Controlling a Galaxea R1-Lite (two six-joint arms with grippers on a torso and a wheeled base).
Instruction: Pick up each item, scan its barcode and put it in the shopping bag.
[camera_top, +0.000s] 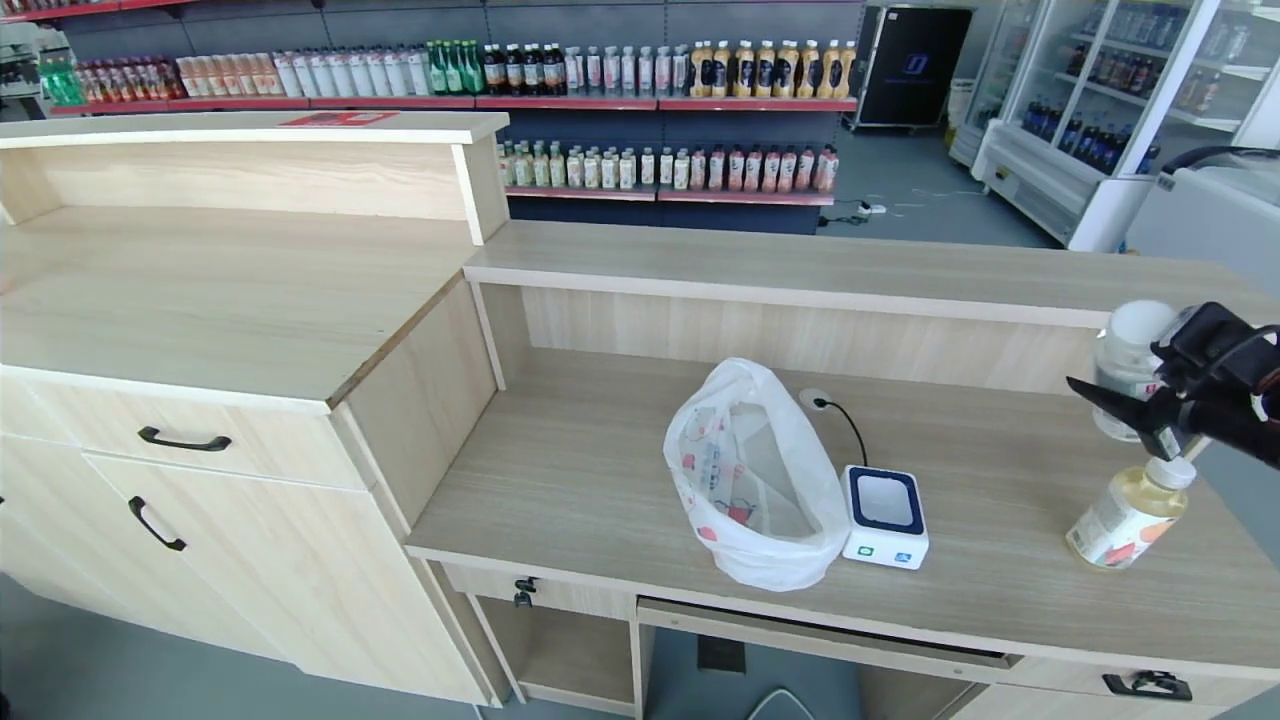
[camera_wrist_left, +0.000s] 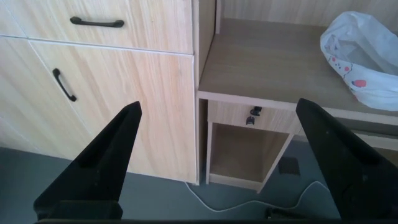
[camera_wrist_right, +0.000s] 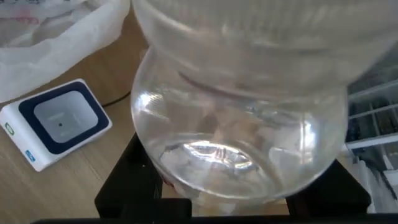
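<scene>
1. The right gripper sits at the clear bottle, far right above the counter; gripping it.
2. It has a firm hold already; next the barcode should face the scanner, just right of the shopping bag.
3. The left gripper hangs spread wide, holding nothing — best left alone.

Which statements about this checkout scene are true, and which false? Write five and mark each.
1. The bag is open on the counter. True.
2. The scanner lies inside the bag. False: it sits beside the bag.
3. The right gripper holds a clear bottle. True.
4. The yellow bottle is in the bag. False: it is on the counter.
5. The left gripper is shut. False: its fingers stand wide apart, empty.
</scene>
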